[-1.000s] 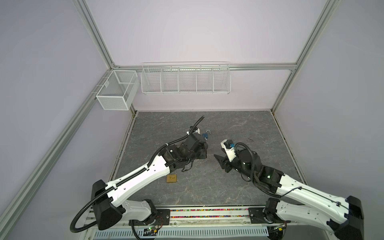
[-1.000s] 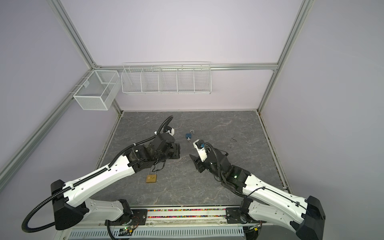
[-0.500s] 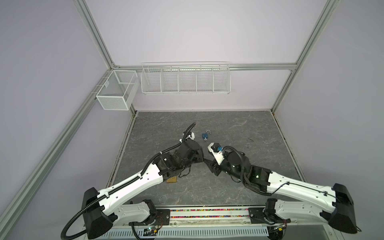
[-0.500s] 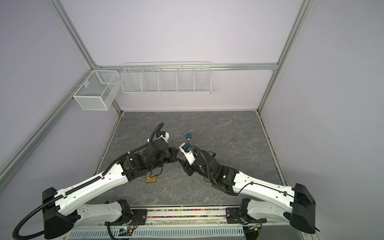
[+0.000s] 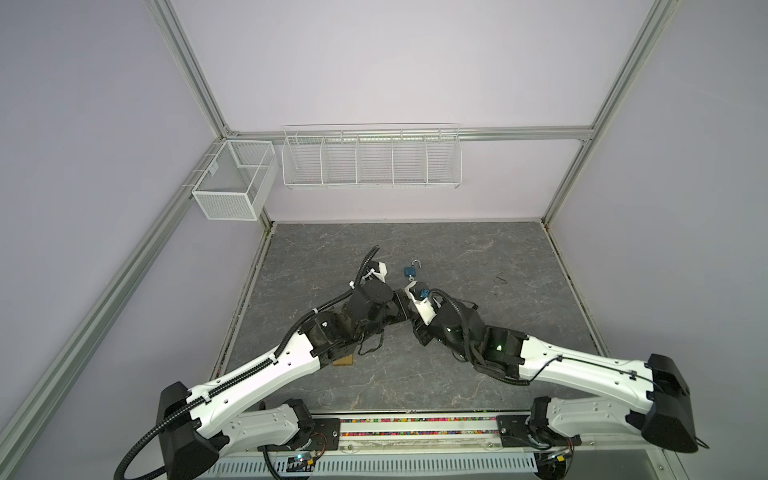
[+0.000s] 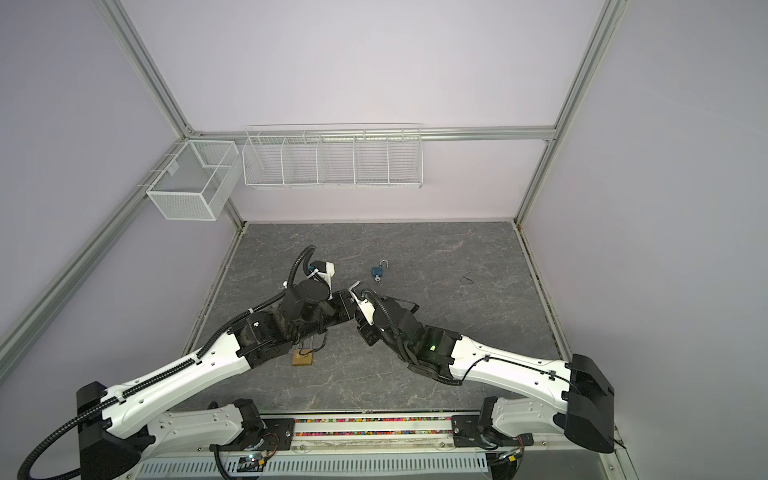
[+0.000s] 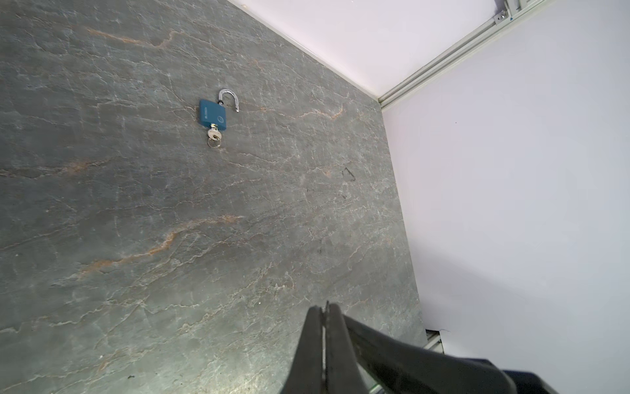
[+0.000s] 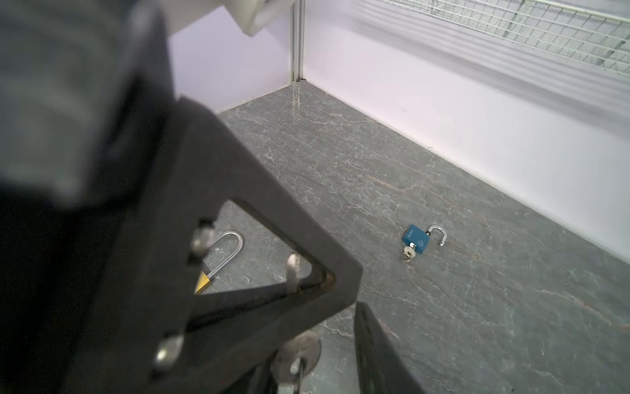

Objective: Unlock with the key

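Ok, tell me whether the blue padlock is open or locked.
Open. The blue padlock has one end of its shackle free of the body, and a key sits in its keyhole.

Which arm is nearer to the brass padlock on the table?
Left. The left arm reaches over the brass padlock, which peeks out from beneath it; the right arm lies apart from it, off to the right in both top views.

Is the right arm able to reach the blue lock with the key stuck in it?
Probably yes. The blue padlock lies in the open on the table, just past the tip of the right arm, with nothing lying between them.
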Robot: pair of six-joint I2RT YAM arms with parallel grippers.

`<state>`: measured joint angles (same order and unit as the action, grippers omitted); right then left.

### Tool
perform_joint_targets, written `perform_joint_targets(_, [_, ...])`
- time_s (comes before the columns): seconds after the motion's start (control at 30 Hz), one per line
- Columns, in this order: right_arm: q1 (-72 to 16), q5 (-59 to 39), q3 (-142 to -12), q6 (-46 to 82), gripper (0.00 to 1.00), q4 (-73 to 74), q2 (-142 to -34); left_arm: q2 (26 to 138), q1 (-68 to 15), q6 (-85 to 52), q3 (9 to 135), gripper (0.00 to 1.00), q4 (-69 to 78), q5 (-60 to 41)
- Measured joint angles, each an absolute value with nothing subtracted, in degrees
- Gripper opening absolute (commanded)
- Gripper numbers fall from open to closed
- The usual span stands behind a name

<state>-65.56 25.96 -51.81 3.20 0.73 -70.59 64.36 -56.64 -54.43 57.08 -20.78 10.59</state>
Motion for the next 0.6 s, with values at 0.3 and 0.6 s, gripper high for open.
perform_joint_targets(0.3, [-66.3,27.24,-54.43,1.23,0.19,-1.02,-72.12,63.07,-56.64,-55.0,57.08,0.0,-20.47,11.62])
perform_joint_targets(0.6, [-68.25,29.15,-55.75,-0.75,0.14,-1.43,-73.21,60.75,-56.66,-57.78,55.29,0.0,-20.18,12.84])
